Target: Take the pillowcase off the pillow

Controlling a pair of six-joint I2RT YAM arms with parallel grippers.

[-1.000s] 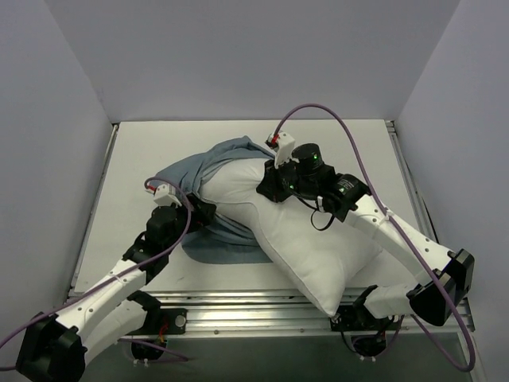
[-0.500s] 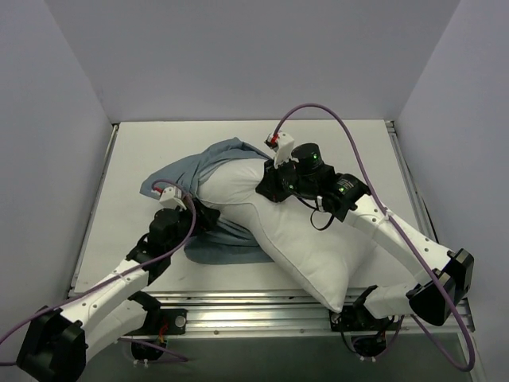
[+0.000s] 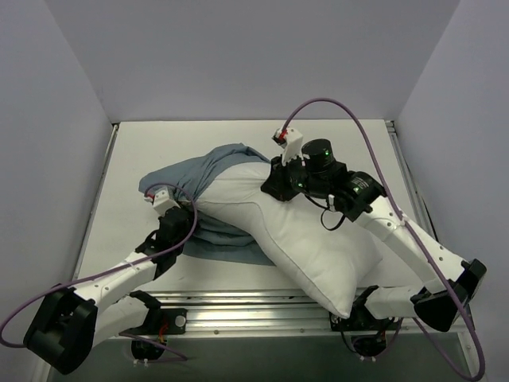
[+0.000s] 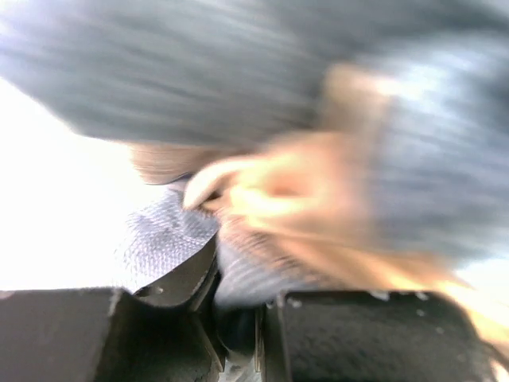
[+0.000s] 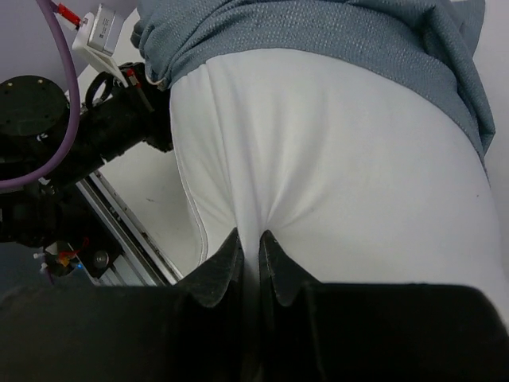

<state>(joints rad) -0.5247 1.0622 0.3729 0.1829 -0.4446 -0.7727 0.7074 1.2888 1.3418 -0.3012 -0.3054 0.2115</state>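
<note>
The white pillow (image 3: 306, 243) lies diagonally across the table, its far left end still inside the blue pillowcase (image 3: 184, 171). My right gripper (image 3: 272, 185) sits on the pillow's upper side. In the right wrist view it (image 5: 250, 243) is shut, pinching a fold of the pillow (image 5: 334, 175), with the pillowcase (image 5: 318, 32) bunched beyond. My left gripper (image 3: 188, 221) is at the cover's near edge beside the pillow. The left wrist view is blurred, but blue fabric with beige lining (image 4: 262, 191) runs down into the narrow gap of the left gripper (image 4: 238, 282).
A metal rail (image 3: 254, 306) runs along the table's near edge, and the pillow's corner hangs over it. Grey walls close in the left, right and back. A purple cable (image 3: 350, 131) arcs above the right arm. The left arm (image 5: 95, 135) shows in the right wrist view.
My left gripper has moved down and slightly left at the pillowcase edge and closed from wide open to nearly shut. The right gripper, still pinching the pillow, has shifted slightly right and away.
</note>
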